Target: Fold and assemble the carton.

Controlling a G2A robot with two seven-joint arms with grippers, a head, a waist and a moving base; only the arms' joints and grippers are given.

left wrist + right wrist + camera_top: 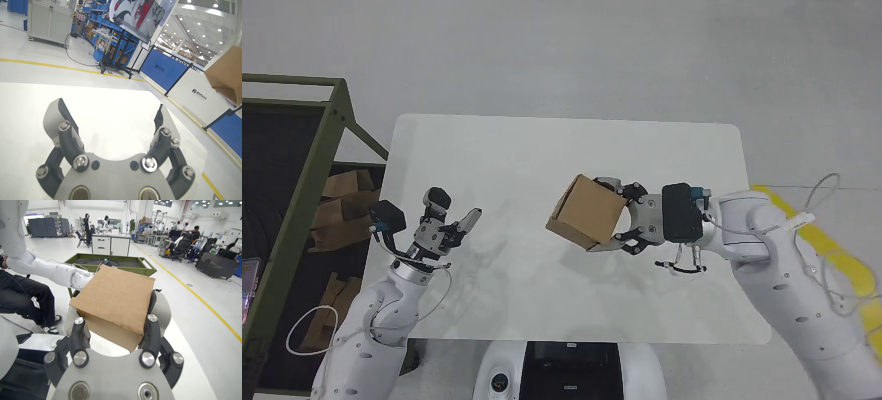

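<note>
Both my grippers show from the top view: my right gripper (622, 213) is clamped on the carton (585, 210), one finger on each of two opposite sides, while my left gripper (455, 210) holds nothing, spread wide, well apart from the carton across the white counter (542, 150). The carton sits near the counter's middle, turned at an angle to its edges. A green cart (302, 110) stands beside the counter on my left, with brown cardboard pieces (342, 200) in it. From my left wrist, the left gripper (111, 106) gapes over bare counter (28, 106), and the carton (225, 75) hangs at the far edge of the view, tilted with a corner downward. Beyond the counter lie a pale floor with a yellow line (47, 65), blue shelving (98, 22), a large screen on a stand (136, 17) and blue barriers (164, 70). From my right wrist, the right gripper (117, 311) grips the carton (117, 294) between its fingers (158, 306). It is plain brown corrugated board, closed into a box, its uppermost panel overhanging the face below with a rough edge. My left arm (53, 272) and the green cart (113, 262) lie behind it.
</note>
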